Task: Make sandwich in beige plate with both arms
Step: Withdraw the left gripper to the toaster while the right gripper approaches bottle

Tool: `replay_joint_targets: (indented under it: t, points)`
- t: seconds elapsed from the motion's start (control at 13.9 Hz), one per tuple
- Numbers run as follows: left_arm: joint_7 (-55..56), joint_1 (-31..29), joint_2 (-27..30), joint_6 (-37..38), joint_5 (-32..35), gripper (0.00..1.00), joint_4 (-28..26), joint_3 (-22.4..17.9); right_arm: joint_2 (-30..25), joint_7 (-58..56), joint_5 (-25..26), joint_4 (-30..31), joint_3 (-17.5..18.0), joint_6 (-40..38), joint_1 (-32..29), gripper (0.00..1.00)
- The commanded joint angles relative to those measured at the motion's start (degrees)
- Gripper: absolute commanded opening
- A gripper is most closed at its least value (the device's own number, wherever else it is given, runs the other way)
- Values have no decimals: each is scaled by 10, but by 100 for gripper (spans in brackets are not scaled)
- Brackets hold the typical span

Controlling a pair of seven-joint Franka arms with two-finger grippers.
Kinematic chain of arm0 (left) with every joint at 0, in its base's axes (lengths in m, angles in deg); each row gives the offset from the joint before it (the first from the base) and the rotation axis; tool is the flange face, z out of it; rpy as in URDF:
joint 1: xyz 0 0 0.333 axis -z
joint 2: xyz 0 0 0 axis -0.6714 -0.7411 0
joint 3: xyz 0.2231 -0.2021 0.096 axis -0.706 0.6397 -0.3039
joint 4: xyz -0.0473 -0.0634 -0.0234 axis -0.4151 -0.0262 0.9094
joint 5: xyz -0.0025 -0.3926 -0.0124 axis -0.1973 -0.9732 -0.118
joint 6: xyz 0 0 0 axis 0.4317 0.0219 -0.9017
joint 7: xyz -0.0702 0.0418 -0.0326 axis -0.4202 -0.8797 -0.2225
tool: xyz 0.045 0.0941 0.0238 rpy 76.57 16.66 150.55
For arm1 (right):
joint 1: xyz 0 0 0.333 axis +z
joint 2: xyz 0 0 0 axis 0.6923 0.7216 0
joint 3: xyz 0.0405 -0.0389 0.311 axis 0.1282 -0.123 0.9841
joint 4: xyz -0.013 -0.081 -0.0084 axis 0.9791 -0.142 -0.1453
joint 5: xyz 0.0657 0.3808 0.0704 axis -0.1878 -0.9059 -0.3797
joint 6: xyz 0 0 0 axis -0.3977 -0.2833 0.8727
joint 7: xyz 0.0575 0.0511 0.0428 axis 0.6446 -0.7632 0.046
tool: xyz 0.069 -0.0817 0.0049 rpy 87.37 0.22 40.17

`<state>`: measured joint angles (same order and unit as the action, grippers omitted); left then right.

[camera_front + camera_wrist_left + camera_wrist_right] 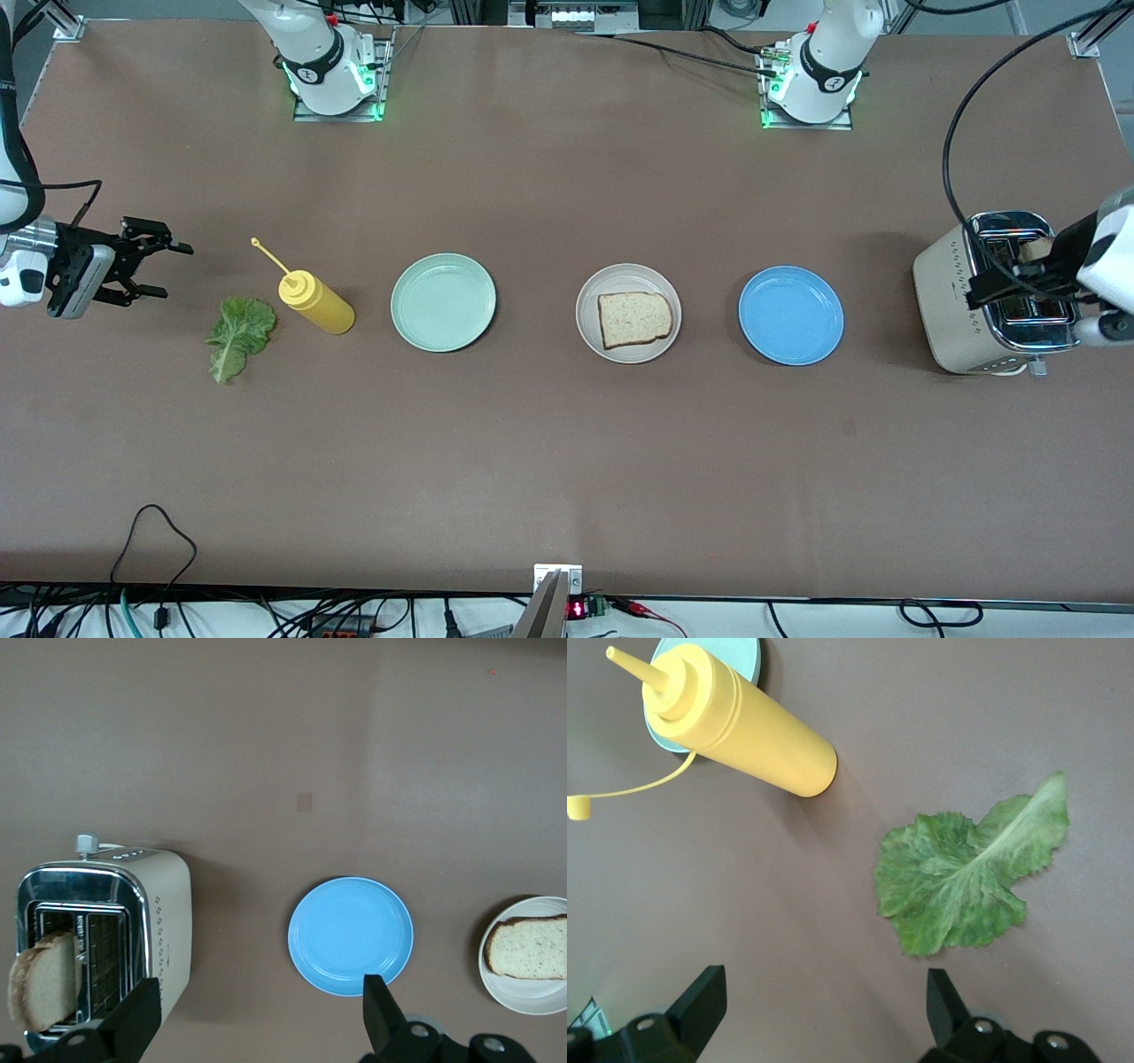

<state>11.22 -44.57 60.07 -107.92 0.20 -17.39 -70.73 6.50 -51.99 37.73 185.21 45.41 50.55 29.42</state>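
I see no readable labels; left gripper (1019, 275), fingers wide and empty, over the toaster (966, 301); right gripper (159, 266), fingers wide and empty, by the lettuce leaf (239, 335)

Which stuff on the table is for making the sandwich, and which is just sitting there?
For the sandwich:
- beige plate
- bread slice lying on it
- second bread slice standing in the toaster
- lettuce leaf on the table

Just sitting there:
- yellow squeeze bottle
- mint-green plate
- blue plate
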Motion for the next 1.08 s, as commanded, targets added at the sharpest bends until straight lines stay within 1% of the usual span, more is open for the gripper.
replay_joint_targets:
  t: [0.0, 0.22, 0.36, 0.65, 0.79, 1.01]
  points:
    - [-35, 4, 50, -60, -12, 100, -89, -10, 0, -36, -12, 8, 5, -6, -13, 100]
    - [-40, 5, 57, -62, -9, 100, -99, -8, -1, -59, -18, 35, 6, -6, -31, 100]
    - [-40, 5, 57, -54, -6, 100, -98, -6, 14, -136, -68, 50, 6, -3, -45, 100]
    - [-40, -1, 56, -50, -7, 100, -97, -10, 64, -317, -171, 50, 6, -4, -50, 100]
    - [-40, -8, 54, -54, -6, 100, -94, -10, 82, -376, -210, 50, 10, -6, -50, 100]
    - [-40, -11, 51, -59, 1, 100, -88, -10, 113, -453, -282, 48, 23, -8, -51, 100]
